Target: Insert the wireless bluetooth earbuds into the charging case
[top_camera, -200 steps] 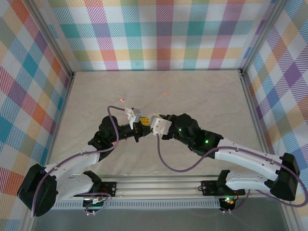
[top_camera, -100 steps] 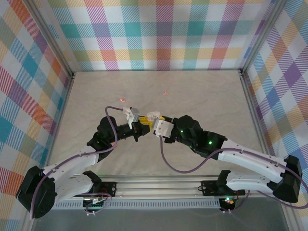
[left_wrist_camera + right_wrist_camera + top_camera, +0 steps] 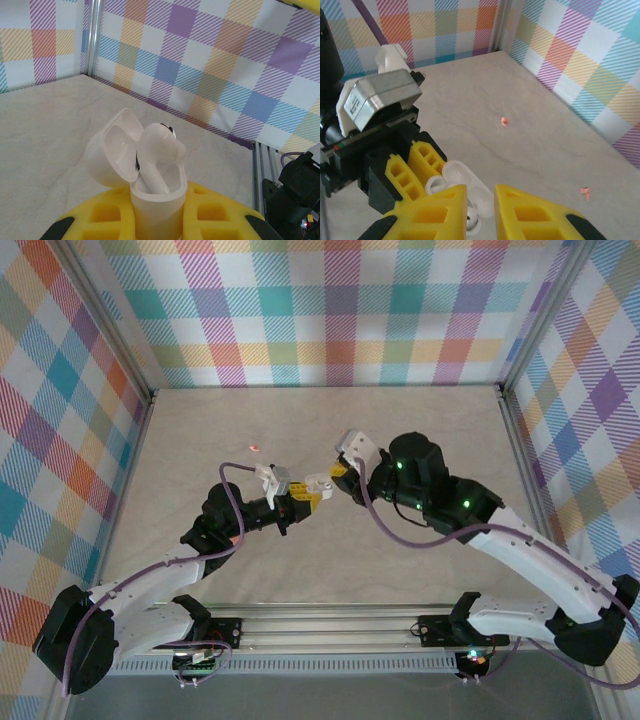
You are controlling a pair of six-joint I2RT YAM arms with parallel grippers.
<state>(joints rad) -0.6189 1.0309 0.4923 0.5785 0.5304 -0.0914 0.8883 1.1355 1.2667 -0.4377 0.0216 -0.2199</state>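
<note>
Left hand (image 3: 303,500) tight around open white charging case (image 3: 157,200), right hand (image 3: 481,190) barely ajar, empty, beside it

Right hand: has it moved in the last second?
Yes. The right hand has pulled toward the back wall and slightly right.

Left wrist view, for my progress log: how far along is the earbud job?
Done: the white pebble-shaped charging case stands open in the left gripper. In hand: a white plastic earbud sits partly in it. Remaining: two salmon-pink earbuds lie loose on the beige table.
</note>
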